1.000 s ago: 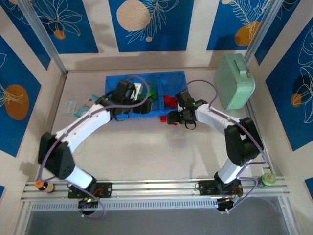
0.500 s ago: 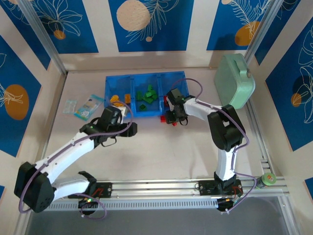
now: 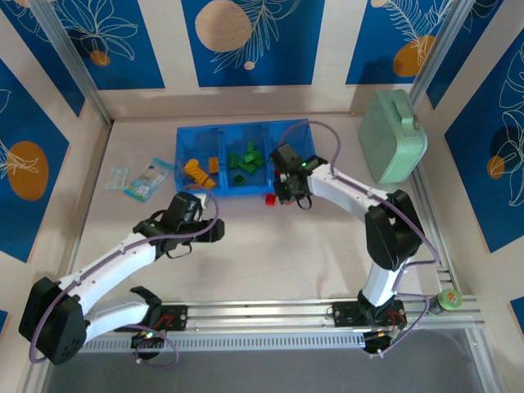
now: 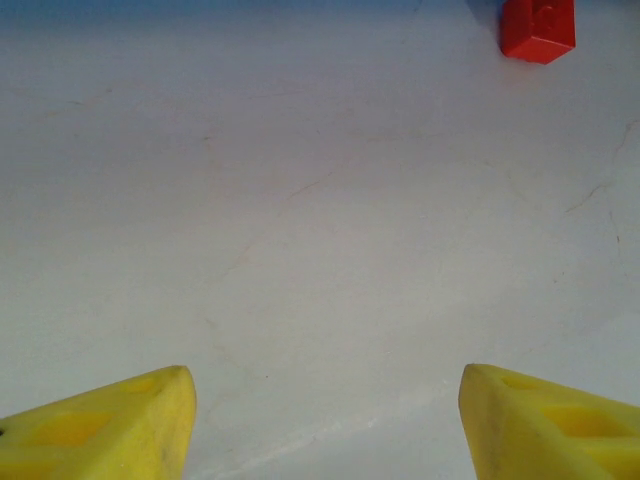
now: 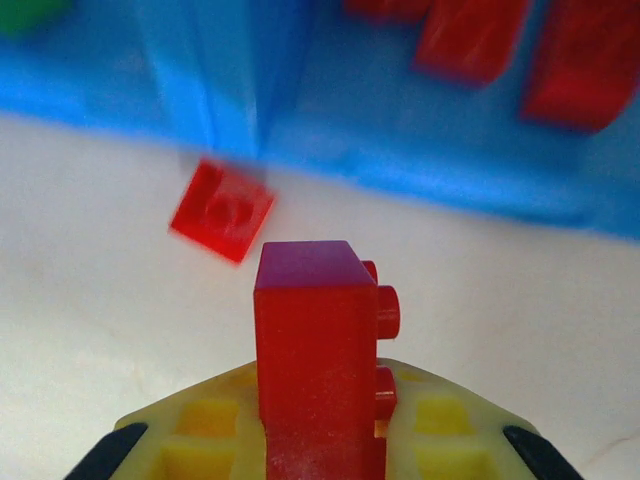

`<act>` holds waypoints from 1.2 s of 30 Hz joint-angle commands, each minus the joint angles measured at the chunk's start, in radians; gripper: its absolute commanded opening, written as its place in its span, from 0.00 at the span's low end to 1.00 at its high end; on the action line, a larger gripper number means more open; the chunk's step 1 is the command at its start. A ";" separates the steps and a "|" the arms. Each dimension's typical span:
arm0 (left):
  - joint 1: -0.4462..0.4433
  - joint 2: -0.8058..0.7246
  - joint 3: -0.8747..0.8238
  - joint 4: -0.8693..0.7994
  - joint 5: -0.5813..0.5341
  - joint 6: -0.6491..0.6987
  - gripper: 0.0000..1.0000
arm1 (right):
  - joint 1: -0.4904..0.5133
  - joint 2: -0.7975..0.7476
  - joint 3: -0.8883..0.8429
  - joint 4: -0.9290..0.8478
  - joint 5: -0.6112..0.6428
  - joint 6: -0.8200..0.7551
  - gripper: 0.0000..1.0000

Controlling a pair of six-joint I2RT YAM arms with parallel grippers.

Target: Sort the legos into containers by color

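Right gripper (image 5: pixel 318 432) pinches a red lego (image 5: pixel 315 330) by the tray (image 5: pixel 450 170). Next, drop it with the reds (image 5: pixel 470 40). Left gripper (image 4: pixel 325 430) is spread, empty.

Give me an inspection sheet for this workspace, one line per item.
Surface: pale table, faintly scratched.
Job's things: blue tray holds orange bricks left, green bricks middle, red bricks right; one loose red brick lies on the table beside the tray's near wall.
Clutter: mint-green case far right; packets left of the tray.
Grippers: left gripper open, empty; right gripper shut on an upright red brick.
Cables: purple cables loop along both arms.
Surroundings: blue patterned wall panels; metal rail at near edge.
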 commanded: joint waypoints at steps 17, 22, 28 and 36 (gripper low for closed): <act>-0.189 0.164 0.093 0.131 -0.038 -0.057 0.71 | -0.041 0.081 0.347 -0.142 0.103 0.050 0.82; -0.195 0.295 0.184 0.156 -0.030 -0.019 0.71 | -0.012 -0.130 0.109 -0.071 0.093 0.098 0.82; -0.195 0.494 0.349 0.159 -0.026 0.026 0.71 | -0.012 -0.334 -0.178 -0.015 0.083 0.193 0.82; -0.197 0.748 0.592 0.109 -0.046 0.086 0.70 | -0.014 -0.503 -0.433 0.005 0.068 0.290 0.82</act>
